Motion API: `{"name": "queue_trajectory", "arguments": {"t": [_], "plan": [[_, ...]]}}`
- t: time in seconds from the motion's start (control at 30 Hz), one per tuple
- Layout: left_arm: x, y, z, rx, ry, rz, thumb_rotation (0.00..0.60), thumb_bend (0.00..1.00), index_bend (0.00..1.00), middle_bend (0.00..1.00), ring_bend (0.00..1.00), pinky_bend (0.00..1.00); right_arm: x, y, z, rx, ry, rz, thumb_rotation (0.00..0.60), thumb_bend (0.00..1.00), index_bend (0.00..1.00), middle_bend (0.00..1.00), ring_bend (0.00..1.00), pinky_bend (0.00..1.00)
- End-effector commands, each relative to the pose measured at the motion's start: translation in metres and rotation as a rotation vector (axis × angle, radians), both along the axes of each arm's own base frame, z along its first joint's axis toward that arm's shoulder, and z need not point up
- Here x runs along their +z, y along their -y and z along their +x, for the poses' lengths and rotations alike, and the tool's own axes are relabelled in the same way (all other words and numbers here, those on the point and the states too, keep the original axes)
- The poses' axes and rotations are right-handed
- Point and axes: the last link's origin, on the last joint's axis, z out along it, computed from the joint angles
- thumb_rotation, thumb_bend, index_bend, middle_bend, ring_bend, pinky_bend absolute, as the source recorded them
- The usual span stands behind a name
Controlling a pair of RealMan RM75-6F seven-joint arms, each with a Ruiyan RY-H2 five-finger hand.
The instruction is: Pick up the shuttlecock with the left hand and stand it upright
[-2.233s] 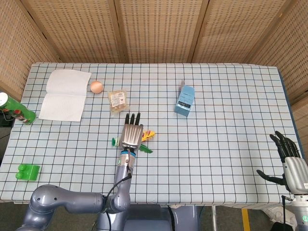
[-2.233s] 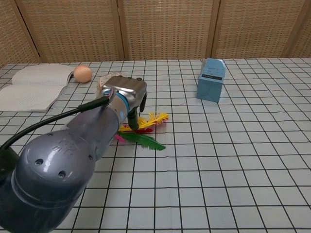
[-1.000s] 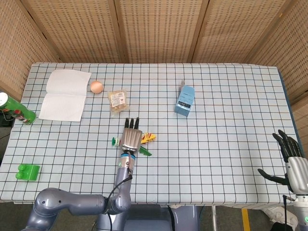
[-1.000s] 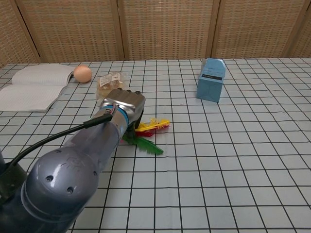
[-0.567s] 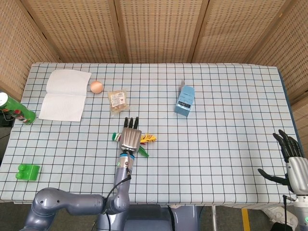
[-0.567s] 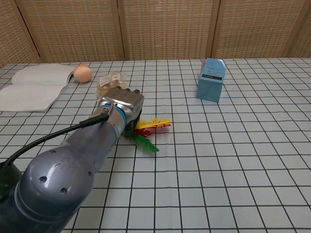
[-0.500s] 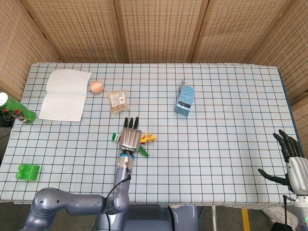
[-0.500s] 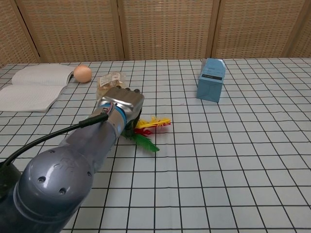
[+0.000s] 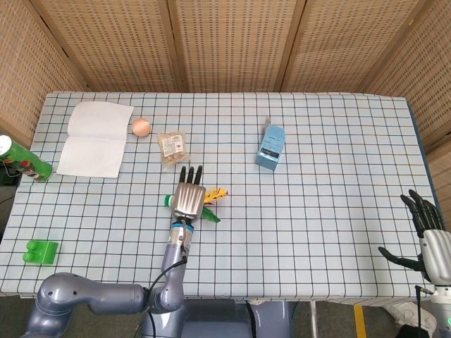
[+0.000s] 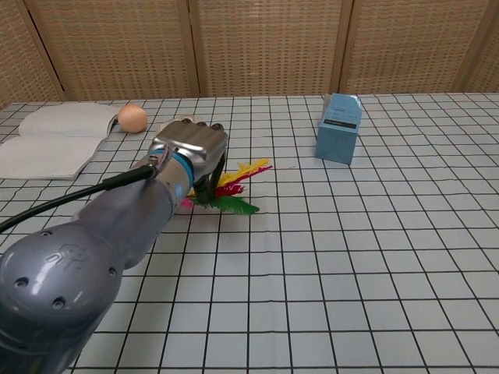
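Observation:
The shuttlecock (image 9: 213, 193) has yellow, red and green feathers (image 10: 238, 185) and a green base, and lies tilted under my left hand (image 9: 188, 196). In the chest view, the left hand (image 10: 191, 150) curls its fingers down over the feathers and grips them. The feathers fan out to the right, raised a little off the checked table (image 9: 317, 197). The base is mostly hidden by the hand. My right hand (image 9: 428, 235) hangs off the table's near right corner, fingers spread and holding nothing.
A blue carton (image 9: 270, 148) stands at mid-right. A snack packet (image 9: 172, 146) lies just beyond the left hand, and an egg (image 9: 141, 127) and an open notebook (image 9: 96, 138) lie further left. A green can (image 9: 21, 160) and a green block (image 9: 41, 251) sit at the left edge.
The left hand closed on the shuttlecock and moved slightly away from me, and the feathers swung up and lifted off the cloth. The right hand stayed put.

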Motion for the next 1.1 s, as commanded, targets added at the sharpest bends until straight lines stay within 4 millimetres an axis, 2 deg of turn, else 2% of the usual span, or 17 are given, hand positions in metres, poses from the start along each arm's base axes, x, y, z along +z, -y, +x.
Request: {"name": "queue_trajectory", "arguments": {"t": [0.03,0.3,0.87,0.97,1.1], "plan": [[0.016,0.003,-0.002,-0.028,0.049,0.025,0.6,0.5,0.65,0.0,0.0,0.0,0.0,0.0,0.001,0.004,-0.001,-0.001,0.6,0.08,0.05,0.0,0.0,0.0],[0.04,0.01,-0.014,-0.053,0.118,0.054,0.6,0.58,0.66,0.0,0.0,0.0,0.001,-0.002,0.003,0.012,-0.002,-0.005,0.6,0.08,0.05,0.0,0.0,0.0],[0.077,0.023,-0.038,-0.106,0.302,0.138,0.6,0.61,0.67,0.0,0.0,0.0,-0.001,-0.004,0.007,0.028,-0.014,-0.008,0.6,0.08,0.05,0.0,0.0,0.0],[0.08,0.027,-0.044,-0.105,0.359,0.147,0.6,0.61,0.67,0.0,0.0,0.0,-0.001,-0.005,0.008,0.03,-0.016,-0.007,0.6,0.08,0.05,0.0,0.0,0.0],[0.081,0.034,-0.065,-0.085,0.458,0.159,0.6,0.61,0.67,0.0,0.0,0.0,-0.001,-0.006,0.009,0.038,-0.022,-0.009,0.6,0.08,0.05,0.0,0.0,0.0]]}}
